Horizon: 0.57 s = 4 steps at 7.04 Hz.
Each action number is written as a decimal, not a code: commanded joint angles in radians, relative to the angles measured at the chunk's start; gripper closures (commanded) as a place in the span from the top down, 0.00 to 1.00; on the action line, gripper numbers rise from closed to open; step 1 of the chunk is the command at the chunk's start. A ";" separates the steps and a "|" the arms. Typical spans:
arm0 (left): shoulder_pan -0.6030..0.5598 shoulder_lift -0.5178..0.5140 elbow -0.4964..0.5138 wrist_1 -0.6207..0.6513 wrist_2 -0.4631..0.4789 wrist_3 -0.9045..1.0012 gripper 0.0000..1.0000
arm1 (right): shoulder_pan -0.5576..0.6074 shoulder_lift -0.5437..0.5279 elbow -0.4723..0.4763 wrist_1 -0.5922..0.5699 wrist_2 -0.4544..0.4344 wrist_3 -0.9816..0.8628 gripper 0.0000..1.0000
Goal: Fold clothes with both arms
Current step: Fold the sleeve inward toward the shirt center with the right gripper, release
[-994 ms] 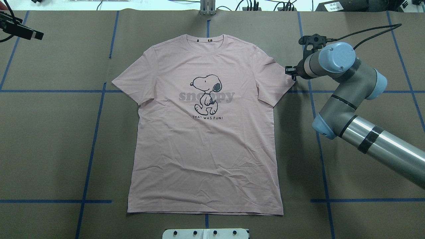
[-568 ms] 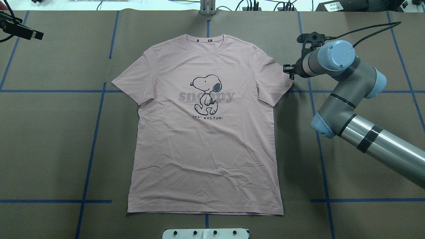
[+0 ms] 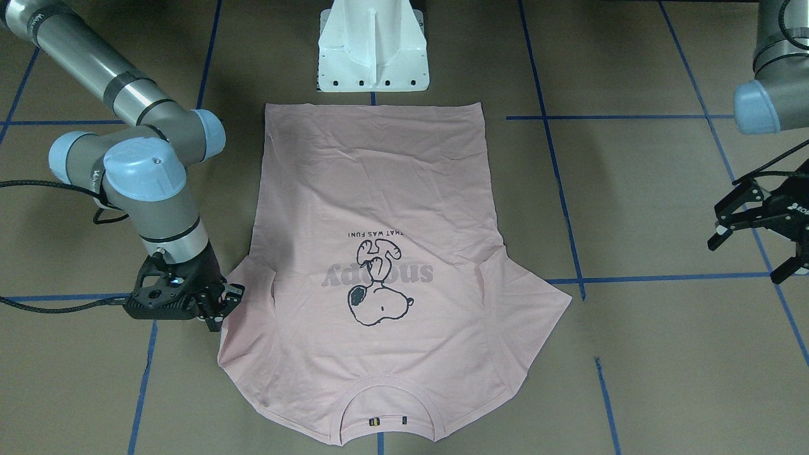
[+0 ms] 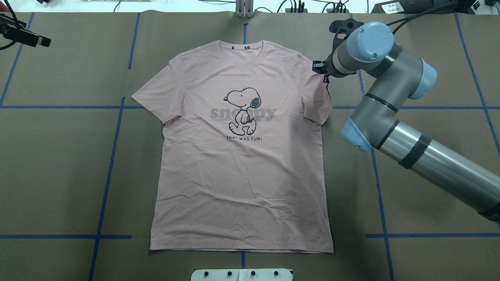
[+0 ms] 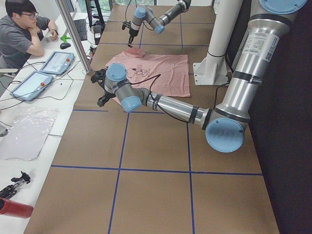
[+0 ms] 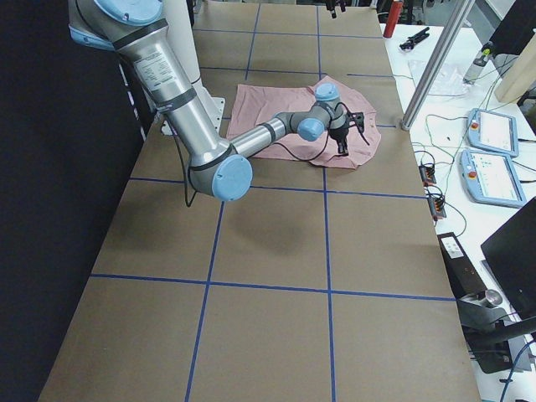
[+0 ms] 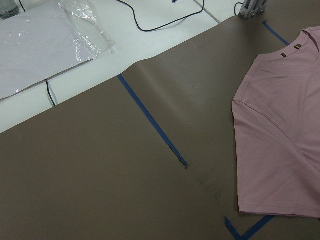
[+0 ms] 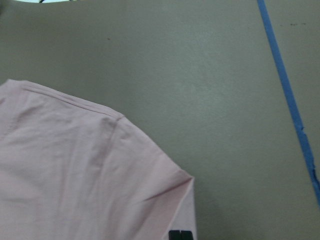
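Observation:
The pale pink T-shirt (image 4: 242, 175) lies flat and print-up on the brown table, collar at the far side. My right gripper (image 4: 322, 73) is shut on the tip of the shirt's right-hand sleeve (image 4: 318, 97) and holds it lifted, drawn in over the shoulder. In the front-facing view this gripper (image 3: 217, 314) pinches the sleeve edge. The right wrist view shows the raised sleeve (image 8: 75, 175). My left gripper (image 3: 747, 259) is open and empty, hovering well clear of the other sleeve (image 3: 537, 303).
The white pedestal base (image 3: 373, 57) stands at the shirt's hem side. Blue tape lines (image 4: 105, 175) cross the table. Beyond the far edge are a plastic bag (image 7: 45, 45), cables, and a seated operator (image 5: 22, 29) with control tablets (image 5: 58, 61).
My right gripper has moved left and toward the collar side, rising, with the sleeve tip in it. The sleeve's outer edge has pulled inward. The left arm has not moved.

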 commanded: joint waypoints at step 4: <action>0.000 0.001 0.001 0.000 0.000 -0.002 1.00 | -0.124 0.254 -0.172 -0.095 -0.175 0.190 0.00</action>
